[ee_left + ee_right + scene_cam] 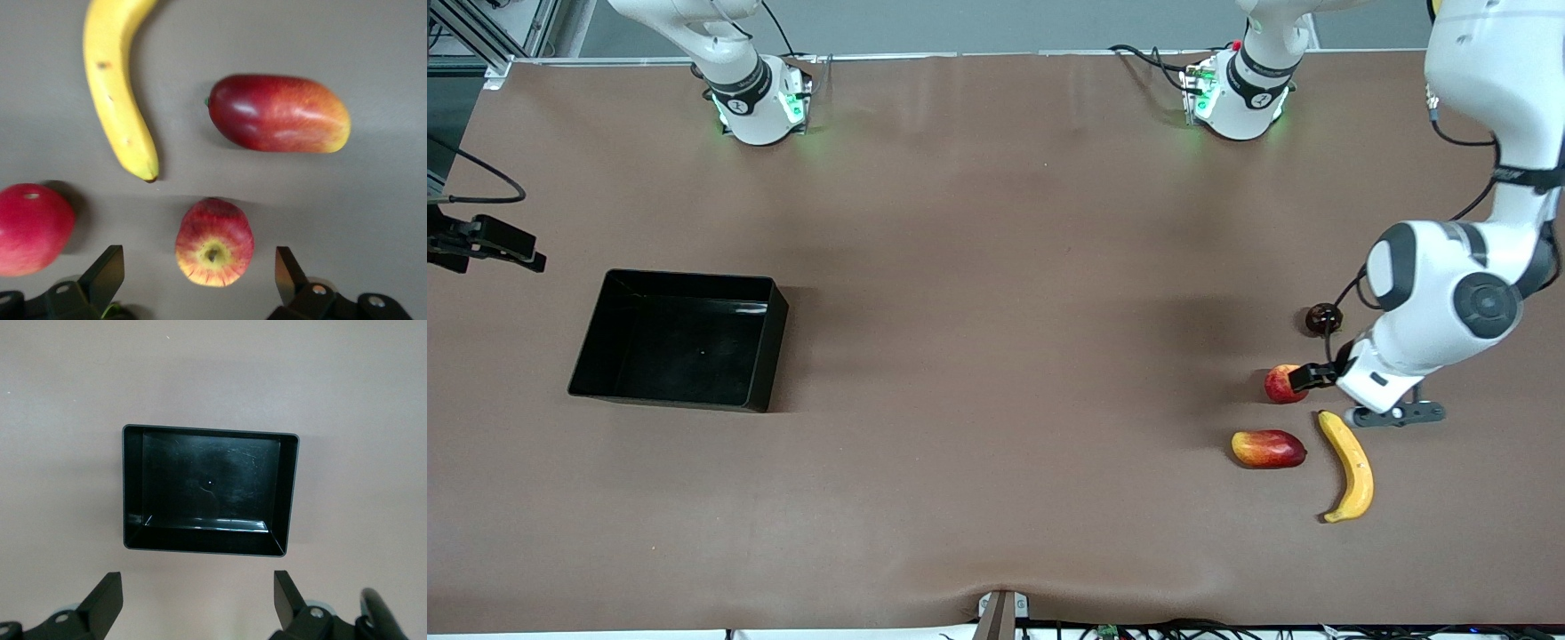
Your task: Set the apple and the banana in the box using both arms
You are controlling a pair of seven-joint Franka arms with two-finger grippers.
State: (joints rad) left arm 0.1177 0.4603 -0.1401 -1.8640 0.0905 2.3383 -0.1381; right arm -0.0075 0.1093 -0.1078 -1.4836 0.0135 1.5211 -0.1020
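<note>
The apple (214, 241), red with a yellow stem dimple, lies on the table between the open fingers of my left gripper (200, 273), which hovers over it. In the front view the apple (1280, 384) shows beside the left gripper (1316, 377). The banana (1350, 467) lies nearer the front camera; its tip (148, 172) ends close to the apple. The black box (769, 356) stands empty toward the right arm's end. My right gripper (197, 600) is open and empty, high above the table beside the box (288, 493).
A red-yellow mango-like fruit (1268, 449) lies beside the banana. A pink-red round fruit (30, 230) sits next to the apple, hidden under the left arm in the front view. A small dark round object (1323, 317) lies farther back. The black device with cable (485, 242) at the left table edge in the front view is my right gripper.
</note>
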